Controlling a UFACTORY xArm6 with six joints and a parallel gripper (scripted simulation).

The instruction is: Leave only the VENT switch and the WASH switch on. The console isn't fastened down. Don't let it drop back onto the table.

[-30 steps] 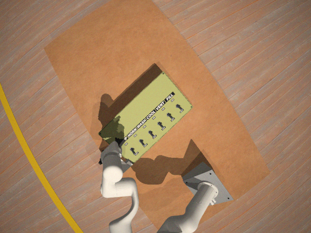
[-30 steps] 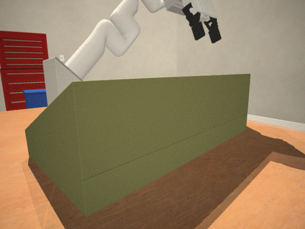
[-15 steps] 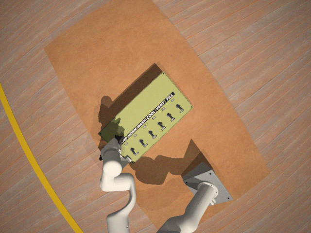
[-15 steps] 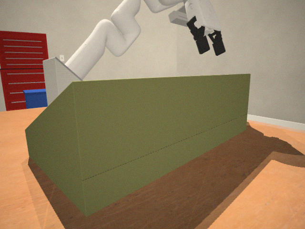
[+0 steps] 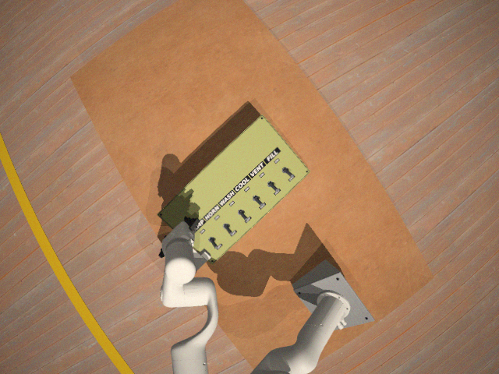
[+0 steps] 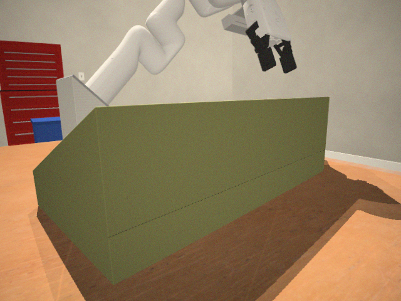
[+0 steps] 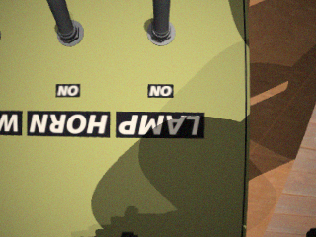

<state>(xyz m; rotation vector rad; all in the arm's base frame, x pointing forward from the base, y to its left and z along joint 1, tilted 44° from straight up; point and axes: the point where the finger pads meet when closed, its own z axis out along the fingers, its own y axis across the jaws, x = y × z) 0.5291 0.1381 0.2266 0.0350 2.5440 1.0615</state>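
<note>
Above the console's (image 5: 245, 160) LAMP end hangs the tool (image 6: 275, 58), fingers spread wide and holding nothing. From that end the switches run LAMP (image 5: 214, 242), HORN (image 5: 229, 230), WASH (image 5: 244, 215), COOL (image 5: 258, 201), VENT (image 5: 274, 187), FILL (image 5: 288, 173); all levers seem to lean away from their ON marks, though that is hard to read. WASH and VENT likely need flipping. Since the console rests loose on the worktop (image 5: 161, 80), push each lever gently along its throw with one fingertip, so the box does not slide.
</note>
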